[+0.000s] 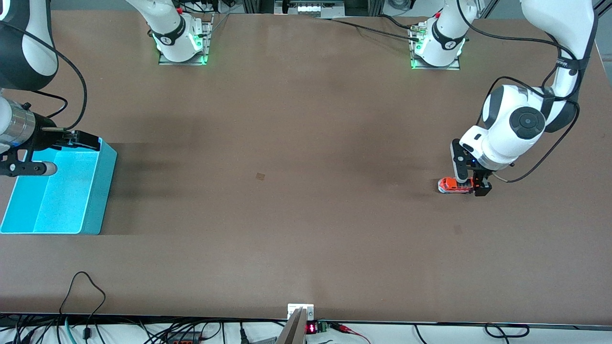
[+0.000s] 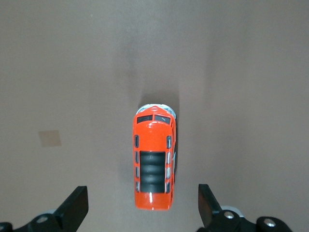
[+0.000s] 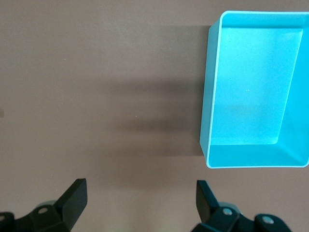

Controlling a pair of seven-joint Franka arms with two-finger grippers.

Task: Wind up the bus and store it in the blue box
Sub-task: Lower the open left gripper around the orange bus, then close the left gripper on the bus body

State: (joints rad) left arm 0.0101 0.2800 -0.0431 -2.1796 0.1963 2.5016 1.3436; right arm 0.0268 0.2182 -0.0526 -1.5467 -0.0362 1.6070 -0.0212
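Bus [image 2: 153, 164] sits on the table between spread, untouching left jaws.

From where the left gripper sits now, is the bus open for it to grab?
Probably yes. The left gripper is low over the bus with its fingers open, one on each side of the toy's rear. Nothing else lies near it on the table, so closing should catch it.

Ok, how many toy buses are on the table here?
1. The bus stands on the table toward the left arm's end, between the open fingers of the left gripper. The blue box holds none.
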